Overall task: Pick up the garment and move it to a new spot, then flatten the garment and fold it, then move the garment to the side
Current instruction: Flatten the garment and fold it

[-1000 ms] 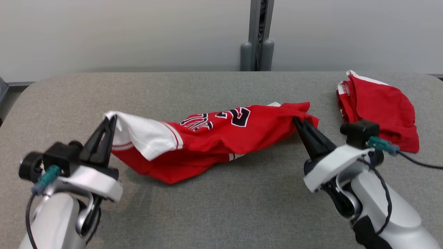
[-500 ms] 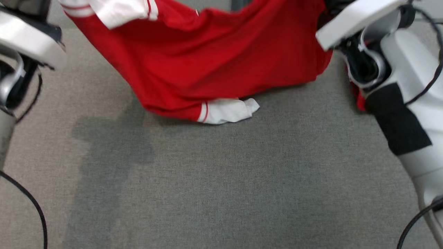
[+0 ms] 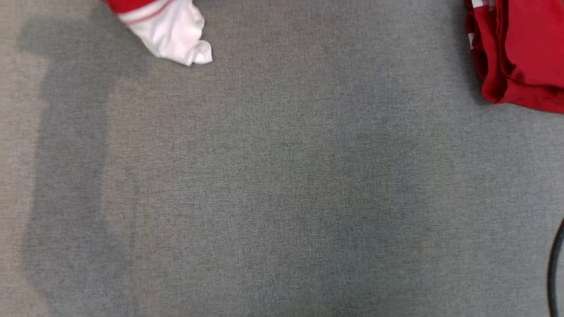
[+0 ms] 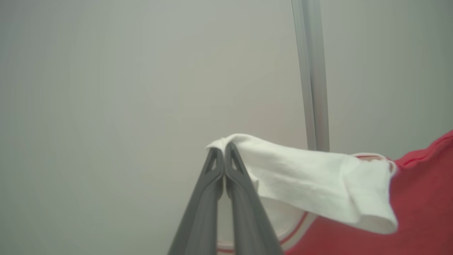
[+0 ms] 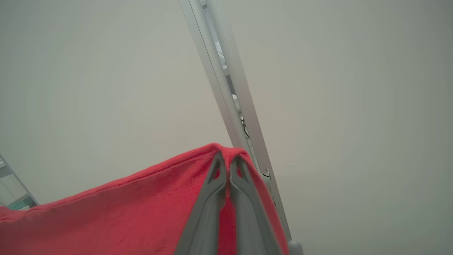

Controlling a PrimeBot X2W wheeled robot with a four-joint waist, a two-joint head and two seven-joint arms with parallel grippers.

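The garment (image 3: 169, 33) shows white-sleeved top left, another garment, a red bundle (image 3: 524, 53), lies top right.

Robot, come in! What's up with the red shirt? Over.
Left gripper shut on white sleeve, right gripper shut on red edge; shirt strung between them. Other red garment lying at right.

On left gripper (image 4: 224, 150): two long dark-grey tapered fingers (image 4: 244, 205), triangular slot near each tip; on right gripper (image 5: 227, 157), same; black cable (image 3: 551, 273) near right.

Grey fabric tbl (image 3: 282, 185), pale wall (image 4: 106, 88), metal post (image 4: 311, 71)
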